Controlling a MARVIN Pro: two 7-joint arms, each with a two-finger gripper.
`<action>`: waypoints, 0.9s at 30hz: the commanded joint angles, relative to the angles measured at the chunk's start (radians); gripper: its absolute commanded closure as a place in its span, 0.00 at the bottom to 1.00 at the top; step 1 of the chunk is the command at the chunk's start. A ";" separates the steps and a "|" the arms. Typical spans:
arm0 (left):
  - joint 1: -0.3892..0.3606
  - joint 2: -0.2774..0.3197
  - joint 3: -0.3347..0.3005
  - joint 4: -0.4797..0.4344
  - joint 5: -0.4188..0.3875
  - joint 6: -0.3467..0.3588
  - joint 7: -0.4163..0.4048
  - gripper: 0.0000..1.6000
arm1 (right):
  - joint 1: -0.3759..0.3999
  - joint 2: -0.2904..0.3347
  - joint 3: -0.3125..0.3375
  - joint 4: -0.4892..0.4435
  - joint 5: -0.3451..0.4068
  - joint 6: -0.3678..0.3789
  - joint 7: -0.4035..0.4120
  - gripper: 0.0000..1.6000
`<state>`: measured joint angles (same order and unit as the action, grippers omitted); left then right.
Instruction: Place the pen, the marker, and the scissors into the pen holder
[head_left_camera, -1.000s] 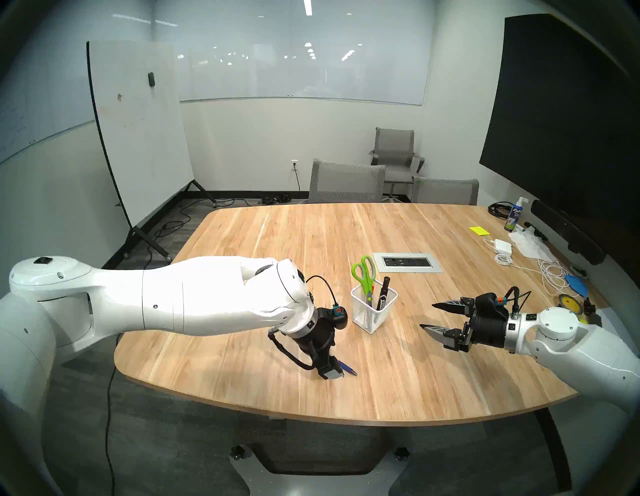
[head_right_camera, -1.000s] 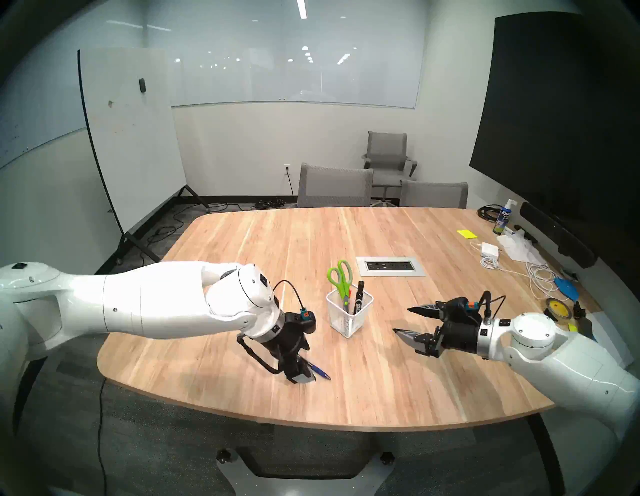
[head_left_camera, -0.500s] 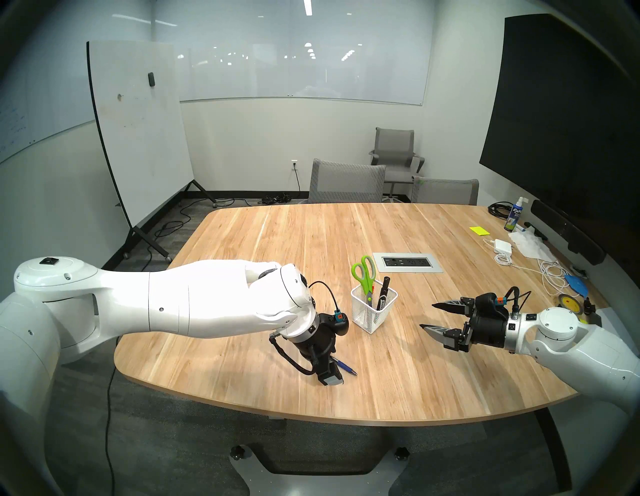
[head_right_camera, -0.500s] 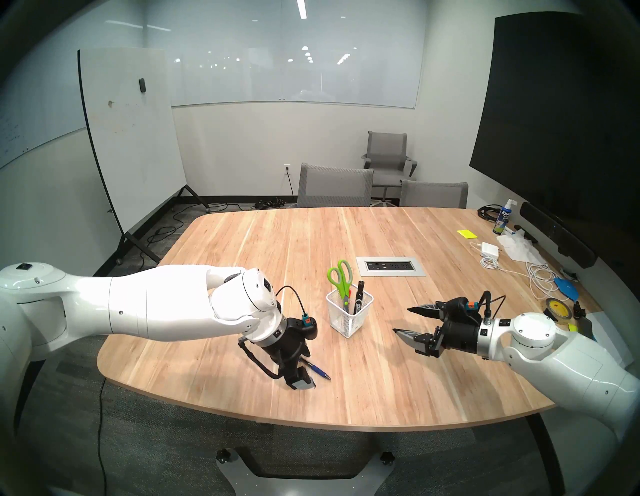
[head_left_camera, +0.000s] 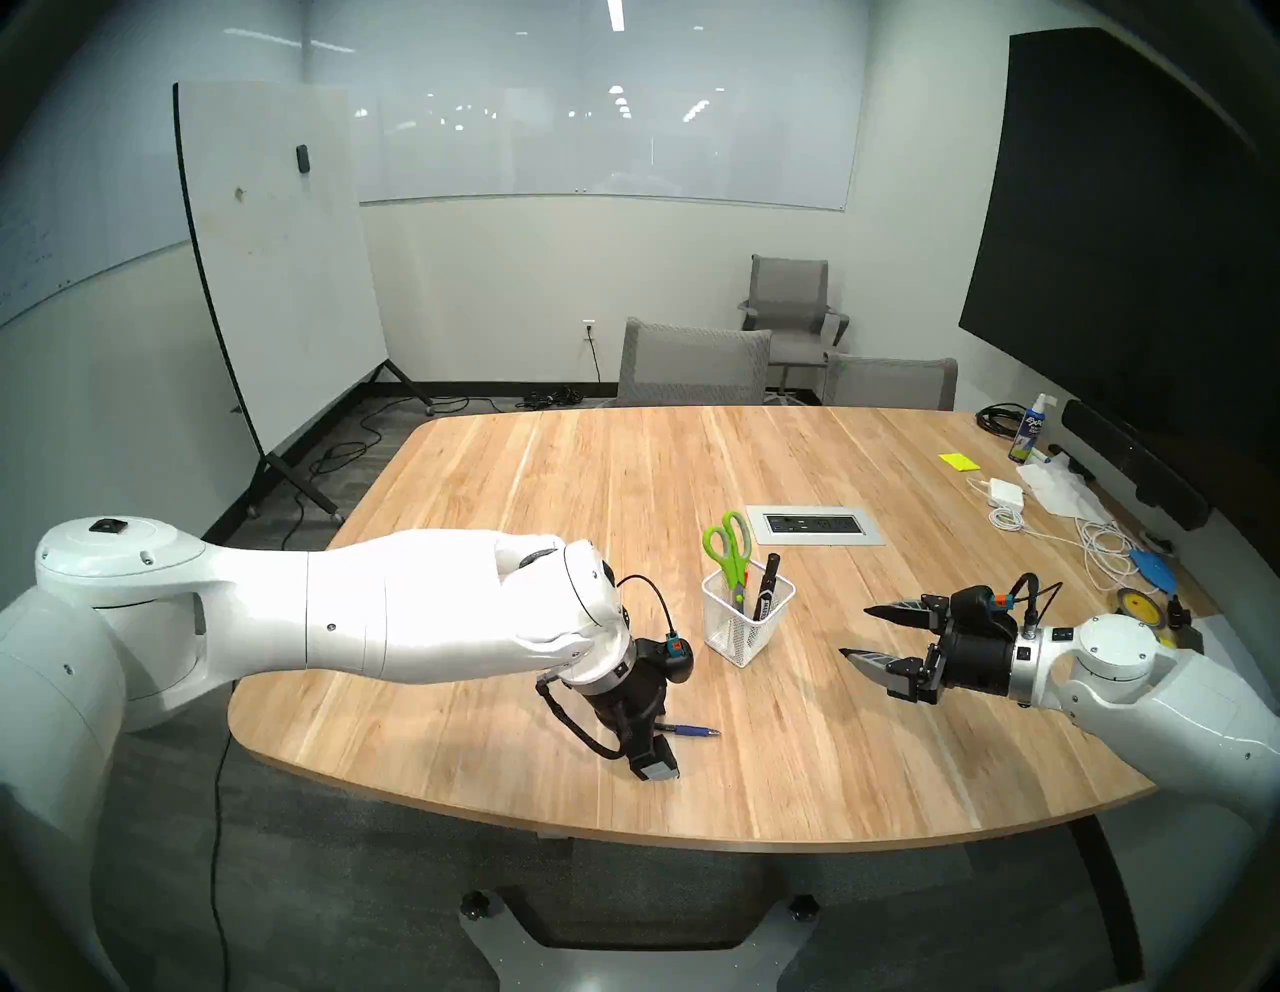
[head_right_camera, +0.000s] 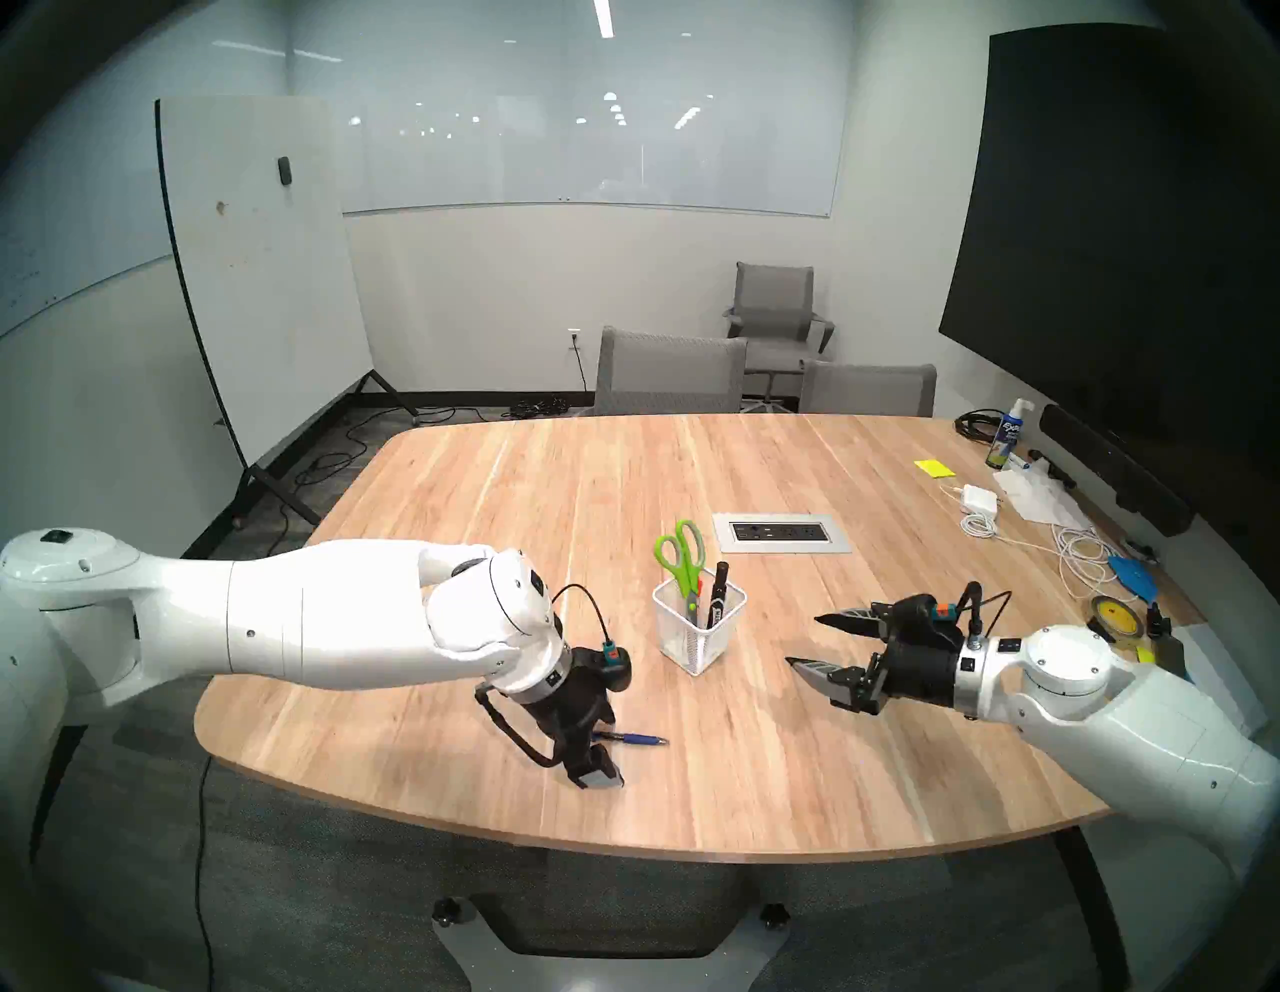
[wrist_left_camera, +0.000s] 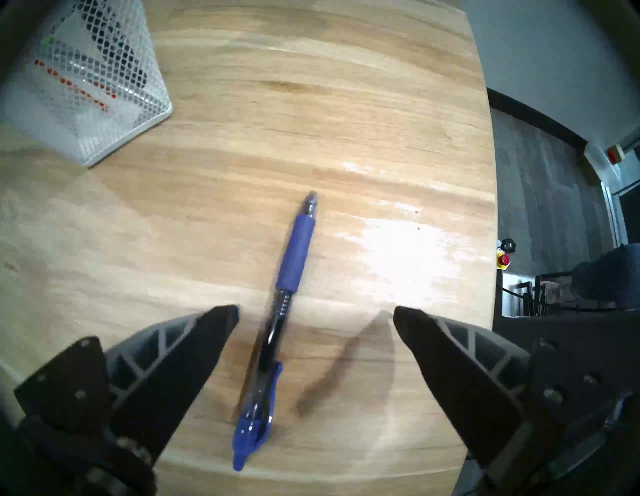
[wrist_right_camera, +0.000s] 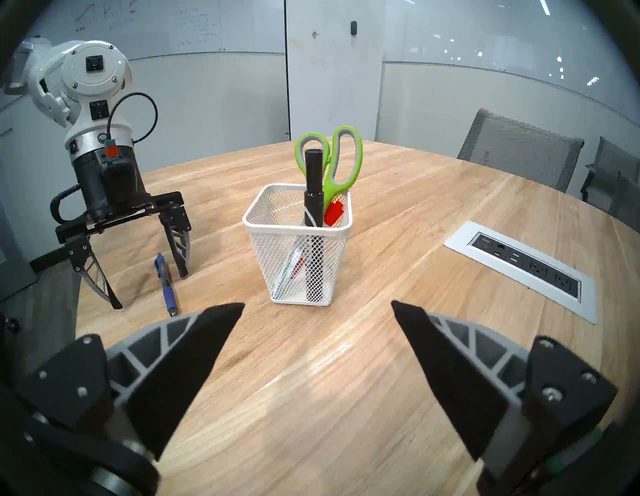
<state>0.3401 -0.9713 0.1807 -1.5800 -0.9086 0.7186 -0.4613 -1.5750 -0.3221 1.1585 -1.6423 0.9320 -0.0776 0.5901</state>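
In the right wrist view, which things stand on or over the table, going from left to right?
Left gripper → pen → pen holder with marker and scissors → socket panel.

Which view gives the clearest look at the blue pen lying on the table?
The left wrist view: the pen lies full length between the open left gripper fingers. The right wrist view shows it small, beside that gripper. In both head views the gripper hides its rear end.

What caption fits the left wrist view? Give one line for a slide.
Open left gripper straddles the blue pen lying on the wooden table, mesh pen holder nearby.
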 joint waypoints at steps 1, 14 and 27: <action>-0.001 -0.015 -0.010 -0.004 -0.004 0.003 0.011 0.00 | 0.010 0.002 0.012 -0.006 0.004 -0.006 -0.002 0.00; 0.003 -0.025 -0.008 0.005 -0.013 0.004 0.019 0.16 | 0.010 0.002 0.012 -0.006 0.004 -0.006 -0.002 0.00; 0.011 -0.022 -0.001 0.004 -0.019 -0.005 0.026 0.51 | 0.010 0.002 0.012 -0.006 0.004 -0.006 -0.002 0.00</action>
<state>0.3473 -0.9884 0.1811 -1.5737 -0.9253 0.7178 -0.4326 -1.5750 -0.3220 1.1585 -1.6423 0.9320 -0.0776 0.5901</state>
